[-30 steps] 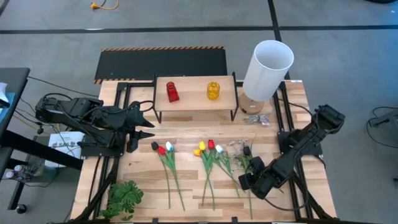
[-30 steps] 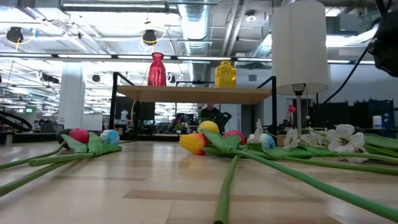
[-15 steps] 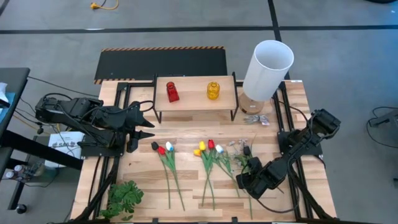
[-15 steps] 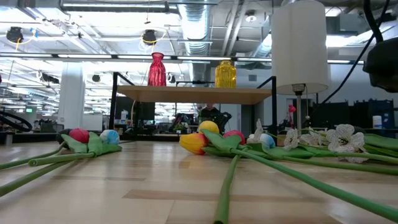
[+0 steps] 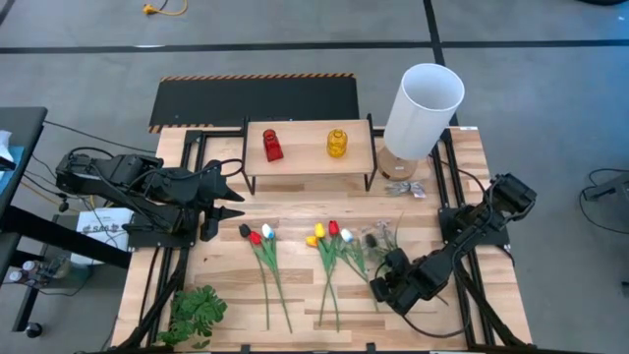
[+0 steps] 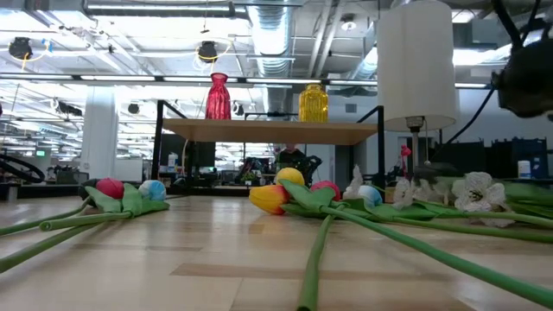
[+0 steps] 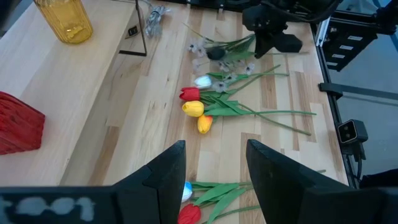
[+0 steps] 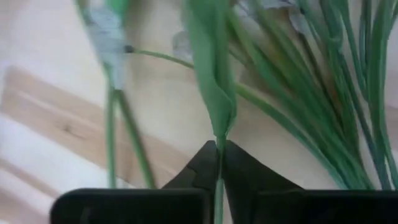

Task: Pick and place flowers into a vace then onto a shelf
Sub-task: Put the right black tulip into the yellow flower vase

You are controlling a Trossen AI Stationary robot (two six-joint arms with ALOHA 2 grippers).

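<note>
Right hand: my right hand [image 5: 386, 282] is low over the table [image 5: 295, 211], at the stem ends of the right-hand bunch, fingers pinched together on one green stem [image 8: 219, 180].
Left hand: my left hand [image 5: 232, 195] waits at the table's left side, beside the shelf's left end, fingers [image 7: 163, 177] apart and holding nothing.
Flowers: the flowers [image 5: 334, 246] lie flat on the table in front of the shelf. One group of red, white and dark heads [image 5: 257, 235] lies left of centre; a second group with yellow, red and white heads plus small white blossoms [image 5: 373, 239] lies to its right, just beside my right hand.
Shelf: the shelf [image 5: 311, 145] stands at the back of the table, carrying a red vase [image 5: 272, 145] and a yellow vase [image 5: 337, 143].
Lamp: a white lamp [image 5: 421, 110] stands just right of the shelf.
Leafy sprig: it [image 5: 195, 313] lies at the table's front left corner.
</note>
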